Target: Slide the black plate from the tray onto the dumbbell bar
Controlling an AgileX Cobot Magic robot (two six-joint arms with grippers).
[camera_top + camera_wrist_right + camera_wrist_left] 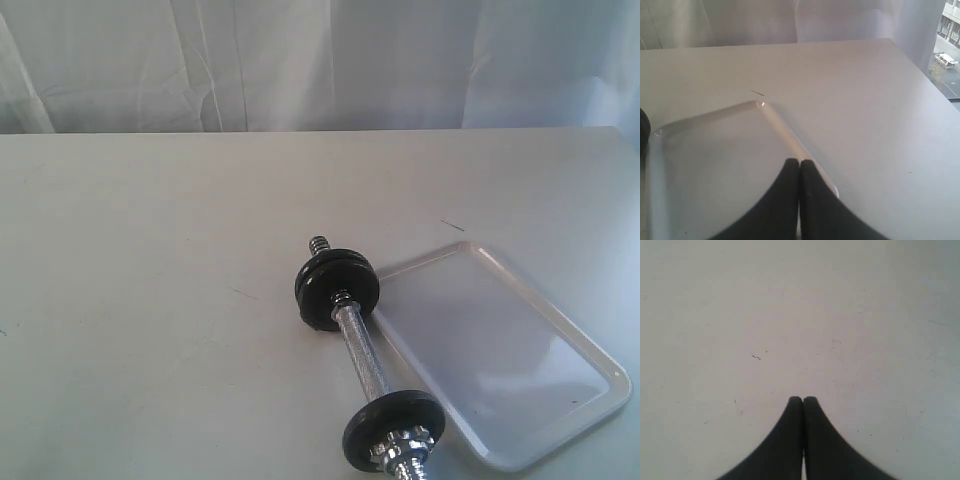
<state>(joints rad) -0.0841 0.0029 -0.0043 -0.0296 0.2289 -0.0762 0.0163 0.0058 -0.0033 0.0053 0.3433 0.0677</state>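
The pale tabletop (150,300) fills most of the exterior view, with a white curtain (300,60) hanging behind its far edge. On the right side lies the white tray (490,340), flat, its long sides running from the back toward the front right. Just beside the tray's left long side lies the dumbbell bar (360,345), flat on the tabletop, its long axis running from a threaded tip at the back to the front edge of the view and leaning slightly right as it comes forward. Every black plate in view is on this bar: a pair of black plates (337,288) near the far end, close by the tray's back left corner, and a single black plate (390,430) near the front end with a silver nut (405,442) outside it. The left pincer (803,399) has its tips pressed together above bare tabletop, pinching nothing. The right pincer (799,162) is likewise pressed together and holds nothing, poised over the tray's rim.
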